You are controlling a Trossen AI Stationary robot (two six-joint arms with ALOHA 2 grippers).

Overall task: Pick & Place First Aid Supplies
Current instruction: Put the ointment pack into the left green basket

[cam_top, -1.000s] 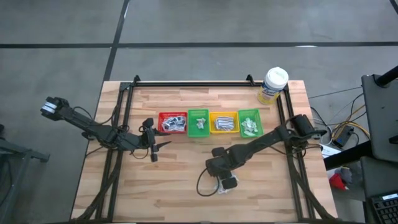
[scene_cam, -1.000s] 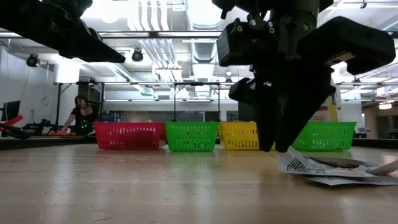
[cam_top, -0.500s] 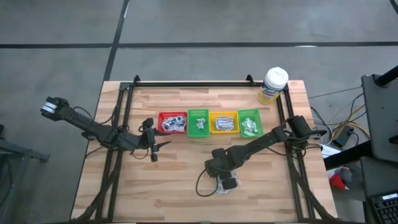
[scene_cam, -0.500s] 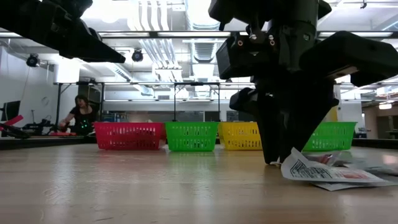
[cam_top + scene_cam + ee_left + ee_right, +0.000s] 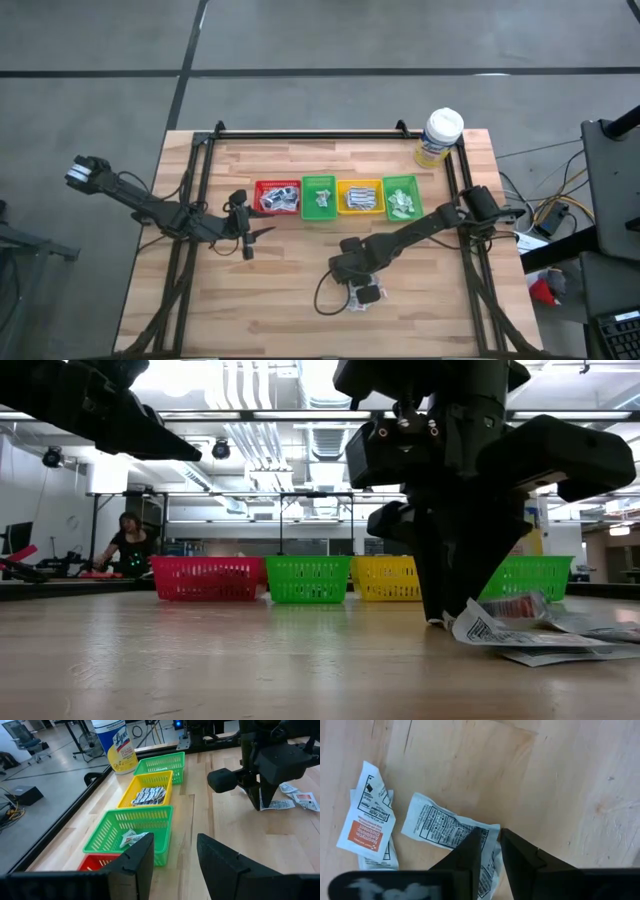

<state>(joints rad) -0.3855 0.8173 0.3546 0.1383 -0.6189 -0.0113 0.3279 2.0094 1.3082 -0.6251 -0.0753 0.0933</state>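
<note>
Worktop (image 5: pixel 280 300) carries four bins in a row: red (image 5: pixel 277 197), green (image 5: pixel 319 196), yellow (image 5: pixel 359 196), green (image 5: pixel 401 197), each with packets inside. Bottle (image 5: pixel 439 137) stands at the far right corner. Right end effector (image 5: pixel 489 837) is down at the worktop's front centre, fingers almost together, about to pinch the edge of a white packet (image 5: pixel 437 826); more packets (image 5: pixel 367 817) lie just beside. Left end effector (image 5: pixel 250 233) hovers near the red bin, spread, holding nothing.

We see a wooden slatted table (image 5: pixel 300 300). On it, at the far centre, stand four bins in a row: red (image 5: pixel 277 197), green (image 5: pixel 319 196), yellow (image 5: pixel 360 196), green (image 5: pixel 401 197). A white-capped bottle (image 5: pixel 440 137) stands far right. Loose white packets (image 5: pixel 363 296) lie near centre.
</note>
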